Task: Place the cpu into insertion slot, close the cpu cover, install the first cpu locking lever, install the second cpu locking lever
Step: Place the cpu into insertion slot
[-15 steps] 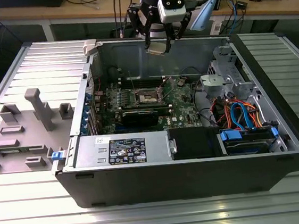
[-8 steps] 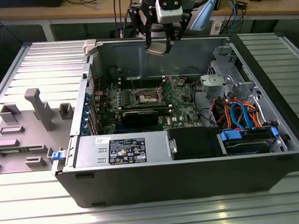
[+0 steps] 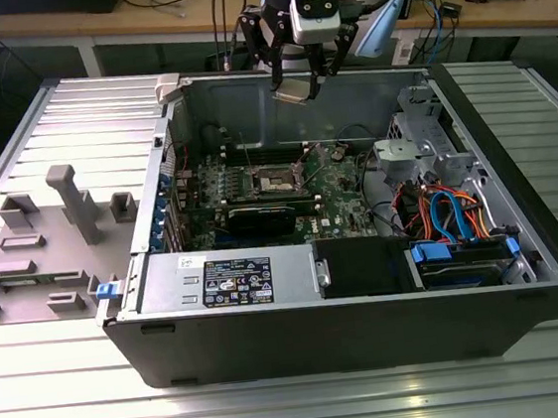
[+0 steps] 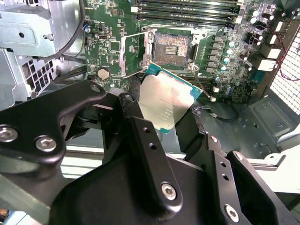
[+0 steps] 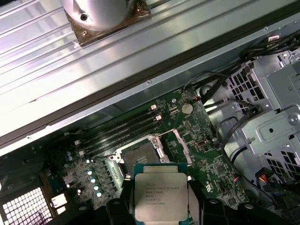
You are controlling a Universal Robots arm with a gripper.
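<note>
The hand (image 3: 296, 79) grips the cpu (image 3: 297, 92) by its edges at the top centre of the exterior view, raised above the open case (image 3: 372, 331). Lower, mid-frame, the slot (image 3: 274, 180) on the green board (image 3: 343, 200) lies bare. In the second wrist view its cover (image 4: 125, 55) stands swung open beside it.

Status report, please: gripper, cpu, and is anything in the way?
Gripper shut on cpu, in the air. Slot empty, cover open. Nothing seen between cpu and slot.
</note>
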